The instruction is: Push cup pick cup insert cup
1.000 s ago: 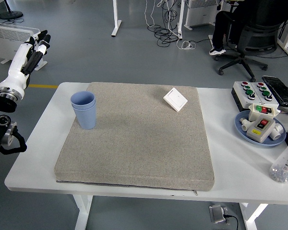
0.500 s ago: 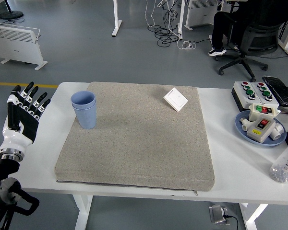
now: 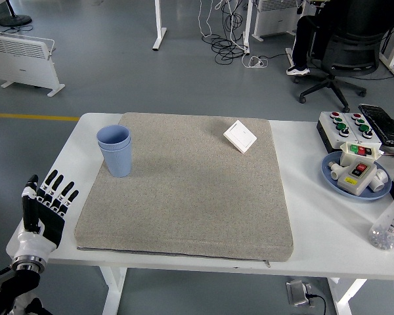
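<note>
The robot's left hand (image 3: 46, 210), black-fingered on a white wrist, hangs at the lower left corner of the view, over the near left corner of the white table (image 3: 302, 197), its five fingers (image 3: 60, 190) straight, spread and pointing up and away; it holds nothing and touches nothing; the right hand does not show. Just beside the hand to the right lies the grey square fabric mat (image 3: 190, 190), which covers most of the tabletop. On the mat's far left part, well apart from the hand, stands the light blue plastic cup (image 3: 115, 151), upright, and it looks to be two cups nested one inside the other, since a second rim shows just below the top one. Near the mat's far right corner lies a small white square switch plate (image 3: 240, 136), turned at an angle. On the bare table to the right of the mat sit a white control box with red and green buttons (image 3: 348, 126), a blue round plate (image 3: 354, 176) loaded with white switch parts, and at the right edge a clear plastic bottle with a red cap (image 3: 391, 226); beyond the table, at the top right, a person (image 3: 308, 33) sits in a black office chair (image 3: 345, 56) on the grey floor.
</note>
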Available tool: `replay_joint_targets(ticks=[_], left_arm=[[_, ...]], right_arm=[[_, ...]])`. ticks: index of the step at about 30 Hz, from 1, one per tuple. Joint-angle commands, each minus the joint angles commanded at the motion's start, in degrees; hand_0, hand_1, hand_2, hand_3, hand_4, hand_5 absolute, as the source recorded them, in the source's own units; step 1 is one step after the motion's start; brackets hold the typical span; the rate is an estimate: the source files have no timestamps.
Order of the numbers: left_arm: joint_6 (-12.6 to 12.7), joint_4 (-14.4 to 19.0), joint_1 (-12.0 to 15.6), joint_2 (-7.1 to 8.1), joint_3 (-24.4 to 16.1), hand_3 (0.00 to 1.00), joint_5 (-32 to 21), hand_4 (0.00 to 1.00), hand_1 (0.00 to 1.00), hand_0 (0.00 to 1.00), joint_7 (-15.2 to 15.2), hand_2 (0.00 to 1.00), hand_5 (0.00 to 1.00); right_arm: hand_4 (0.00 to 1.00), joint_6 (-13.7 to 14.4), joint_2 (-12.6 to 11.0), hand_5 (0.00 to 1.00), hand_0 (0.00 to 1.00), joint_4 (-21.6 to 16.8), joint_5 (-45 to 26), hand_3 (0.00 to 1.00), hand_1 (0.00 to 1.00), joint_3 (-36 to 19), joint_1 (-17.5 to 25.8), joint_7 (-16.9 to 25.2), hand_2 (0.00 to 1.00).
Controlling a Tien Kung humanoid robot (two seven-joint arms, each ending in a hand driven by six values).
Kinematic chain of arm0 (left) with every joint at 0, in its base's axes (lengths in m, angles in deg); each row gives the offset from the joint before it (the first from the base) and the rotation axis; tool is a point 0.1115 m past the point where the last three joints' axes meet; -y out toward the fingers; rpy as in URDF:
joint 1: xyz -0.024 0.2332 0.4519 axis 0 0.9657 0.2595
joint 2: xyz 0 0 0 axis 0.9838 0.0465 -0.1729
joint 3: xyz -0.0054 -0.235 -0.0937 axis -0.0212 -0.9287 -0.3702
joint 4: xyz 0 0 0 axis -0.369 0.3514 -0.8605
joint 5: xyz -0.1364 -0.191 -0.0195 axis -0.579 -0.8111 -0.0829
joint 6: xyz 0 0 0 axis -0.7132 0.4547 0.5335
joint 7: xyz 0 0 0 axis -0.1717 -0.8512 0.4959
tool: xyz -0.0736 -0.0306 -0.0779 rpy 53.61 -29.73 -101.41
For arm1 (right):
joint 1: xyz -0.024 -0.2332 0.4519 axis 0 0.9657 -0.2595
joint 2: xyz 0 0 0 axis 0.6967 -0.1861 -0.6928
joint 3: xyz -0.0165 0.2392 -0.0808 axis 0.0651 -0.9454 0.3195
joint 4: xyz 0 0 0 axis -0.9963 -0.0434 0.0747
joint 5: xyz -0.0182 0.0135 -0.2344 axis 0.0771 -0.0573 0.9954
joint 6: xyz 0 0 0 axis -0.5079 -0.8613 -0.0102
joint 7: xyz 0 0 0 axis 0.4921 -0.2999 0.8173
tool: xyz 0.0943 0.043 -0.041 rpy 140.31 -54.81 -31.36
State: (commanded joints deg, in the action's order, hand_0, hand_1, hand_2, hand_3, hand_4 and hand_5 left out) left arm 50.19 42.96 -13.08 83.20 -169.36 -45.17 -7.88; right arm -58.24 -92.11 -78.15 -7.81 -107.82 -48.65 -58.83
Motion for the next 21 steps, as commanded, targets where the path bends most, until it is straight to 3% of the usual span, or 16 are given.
replay_joint_targets(ticks=[21], left_arm=[[1.2,-0.1,-0.7,0.0,0.3,0.883,0.5,0.612,0.861,0.854,-0.5,0.945,0.998]], right_arm=[[0.07,0.2,-0.4,0.448,0.751,0.0,2.2,0.558,0.623,-1.1,-0.2,-0.2,0.621]])
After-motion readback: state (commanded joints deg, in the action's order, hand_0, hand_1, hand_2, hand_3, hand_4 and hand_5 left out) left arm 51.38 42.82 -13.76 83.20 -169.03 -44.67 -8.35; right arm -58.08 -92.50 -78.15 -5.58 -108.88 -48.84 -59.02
